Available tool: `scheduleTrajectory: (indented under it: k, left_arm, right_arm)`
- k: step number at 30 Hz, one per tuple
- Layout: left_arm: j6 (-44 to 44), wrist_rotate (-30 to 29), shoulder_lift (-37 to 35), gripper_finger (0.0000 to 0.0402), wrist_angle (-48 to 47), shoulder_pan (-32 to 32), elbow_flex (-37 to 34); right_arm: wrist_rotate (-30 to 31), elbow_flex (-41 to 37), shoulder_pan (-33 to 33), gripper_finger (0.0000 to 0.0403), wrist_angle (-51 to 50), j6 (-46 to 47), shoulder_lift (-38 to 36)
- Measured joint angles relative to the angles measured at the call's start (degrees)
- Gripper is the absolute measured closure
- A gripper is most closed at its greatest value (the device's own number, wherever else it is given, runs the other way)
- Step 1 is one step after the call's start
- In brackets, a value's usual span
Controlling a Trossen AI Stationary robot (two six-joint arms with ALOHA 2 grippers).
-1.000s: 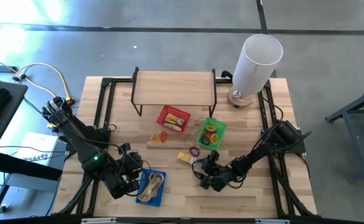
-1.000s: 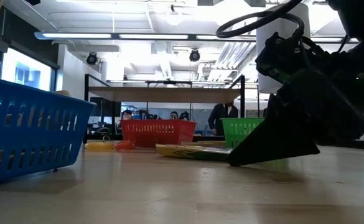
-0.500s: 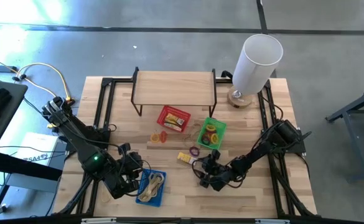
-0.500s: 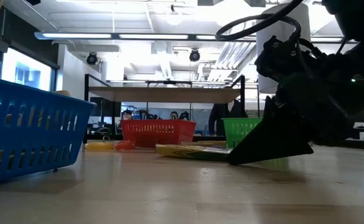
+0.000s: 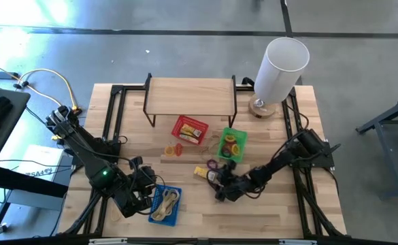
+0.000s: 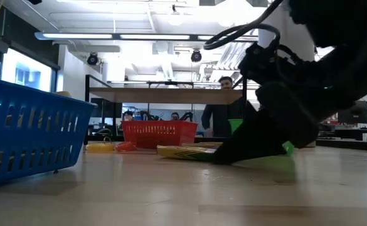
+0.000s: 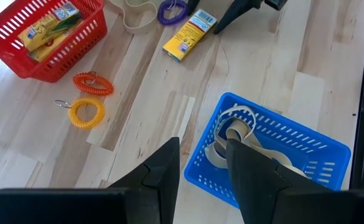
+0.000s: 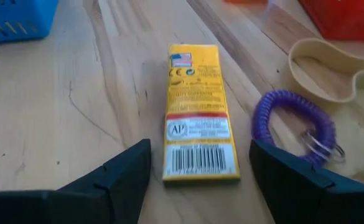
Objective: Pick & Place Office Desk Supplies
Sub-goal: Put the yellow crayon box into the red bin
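One yellow box lies on the table between the spread fingers of the right gripper — not yet gripped; next it should close. Left gripper waits, part-open and empty, over the blue basket.

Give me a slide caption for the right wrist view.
Open right gripper straddling a yellow box lying flat on the table, a purple coil loop beside it.

Red basket cut off by right wrist edge; tan band partly cropped
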Motion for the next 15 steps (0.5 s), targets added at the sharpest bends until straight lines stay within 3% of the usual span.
scheduleTrajectory:
  k: [8,15]
  left_arm:
    - [0.13,-0.93,0.0,0.0277,-0.02,0.0,0.0]
    - [0.11,-0.93,0.0,0.0277,-0.04,0.0,0.0]
  right_arm:
    - [-3.57,0.02,-1.5,0.0149,2.63,-3.29,0.09]
    - [-5.07,0.13,-1.43,0.0212,2.86,-3.61,0.11]
